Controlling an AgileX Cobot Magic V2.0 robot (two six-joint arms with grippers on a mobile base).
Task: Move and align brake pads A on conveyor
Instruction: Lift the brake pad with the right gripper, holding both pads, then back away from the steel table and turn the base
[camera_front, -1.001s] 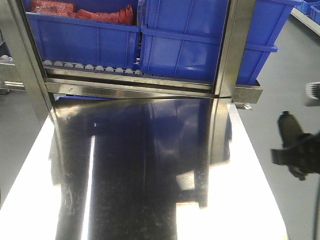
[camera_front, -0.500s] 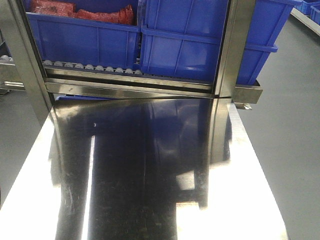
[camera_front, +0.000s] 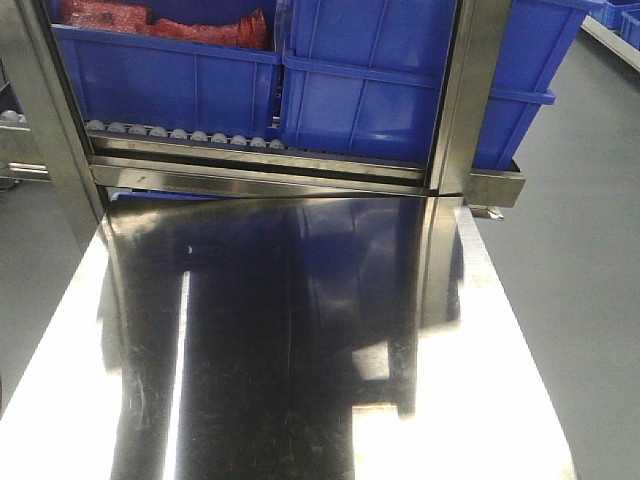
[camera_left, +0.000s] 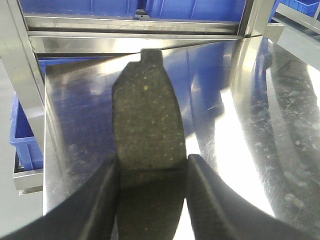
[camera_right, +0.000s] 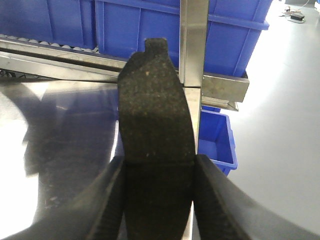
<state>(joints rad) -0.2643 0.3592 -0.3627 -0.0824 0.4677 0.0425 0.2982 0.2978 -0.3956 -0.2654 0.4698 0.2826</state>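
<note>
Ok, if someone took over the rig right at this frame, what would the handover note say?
Left gripper: shut on the first brake pad, gripped by its long edges above the steel table.
Right gripper: shut on the second brake pad, near the table's edge by a steel post.
Neither arm shows in the front view. The conveyor shows behind the table; any other pads are in no view.
Done: two pads picked up.
Left: carry both to the conveyor and set them down aligned. Whether more pads wait cannot be told.

Glare streaks the steel table (camera_front: 500, 380), and shadow darkens the brake pad (camera_left: 147, 125).
</note>
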